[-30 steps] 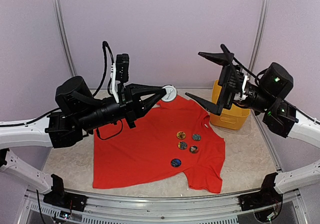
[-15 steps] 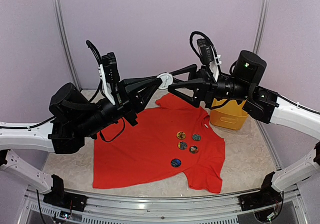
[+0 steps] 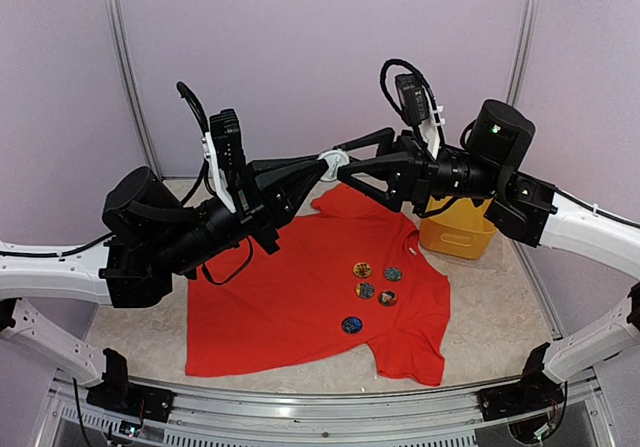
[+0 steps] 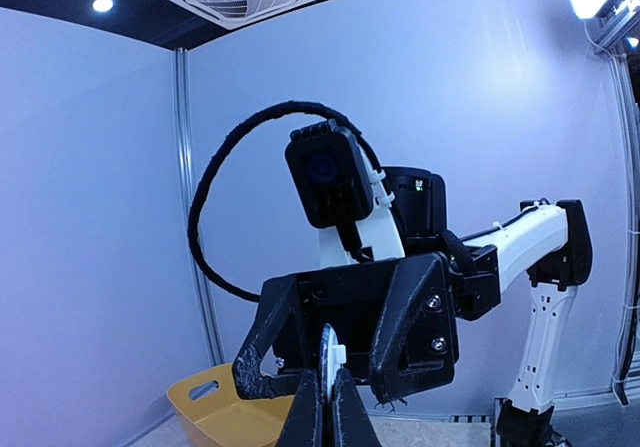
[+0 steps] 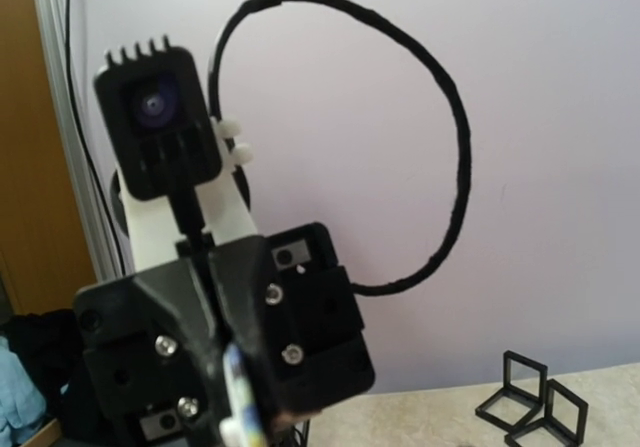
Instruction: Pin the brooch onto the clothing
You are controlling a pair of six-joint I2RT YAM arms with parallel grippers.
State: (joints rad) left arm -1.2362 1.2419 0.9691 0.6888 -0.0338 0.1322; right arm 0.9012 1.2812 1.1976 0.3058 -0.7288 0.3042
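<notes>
The left gripper [image 3: 323,165] pinches a white brooch [image 3: 333,156] in mid-air above the red T-shirt [image 3: 280,297] — the right gripper [image 3: 343,163] straddles it, jaws half wide, seemingly not gripping. Five badges [image 3: 365,289] sit pinned — this one isn't yet.

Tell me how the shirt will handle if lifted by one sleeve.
The shirt will probably hang limp: it lies flat and thin, its hem slightly rumpled. Pushed, it likely bunches rather than slides whole. The five badges on it may pull that side down slightly.
</notes>
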